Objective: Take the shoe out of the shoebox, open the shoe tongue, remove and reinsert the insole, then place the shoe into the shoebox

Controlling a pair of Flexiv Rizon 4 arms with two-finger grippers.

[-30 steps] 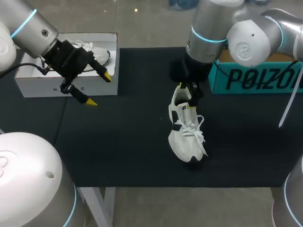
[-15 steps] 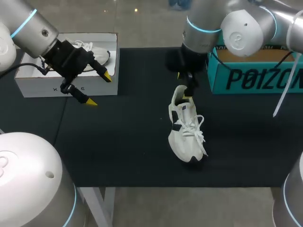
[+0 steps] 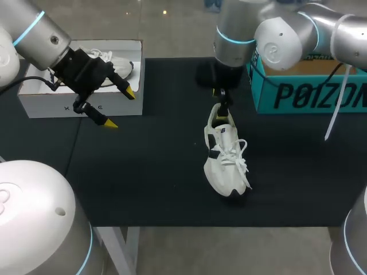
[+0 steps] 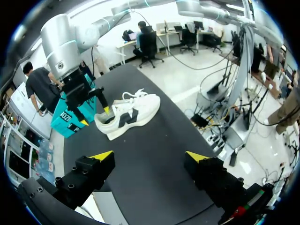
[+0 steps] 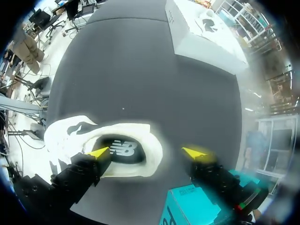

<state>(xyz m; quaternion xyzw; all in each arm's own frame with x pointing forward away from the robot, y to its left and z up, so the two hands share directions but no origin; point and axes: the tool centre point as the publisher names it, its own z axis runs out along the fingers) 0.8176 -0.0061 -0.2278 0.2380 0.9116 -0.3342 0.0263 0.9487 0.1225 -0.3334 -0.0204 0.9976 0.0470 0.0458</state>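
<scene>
Sitting beneath right claw (image 5: 147, 152): white shoe (image 5: 123, 149)

From the shoe (image 3: 225, 157), I have bare mat (image 3: 149, 166) from 6 through 9 o'clock. The teal box (image 3: 309, 94) blocks 2 o'clock, my right gripper (image 3: 222, 100) hangs at 12, and the white box (image 3: 51, 107) stands at 10.

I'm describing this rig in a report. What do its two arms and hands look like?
Both the left arm and right arm are rounded silver-grey links with cyan rings. The left hand and right hand are black, each with two fingers tipped yellow. A black cable loops beside the left wrist.
</scene>
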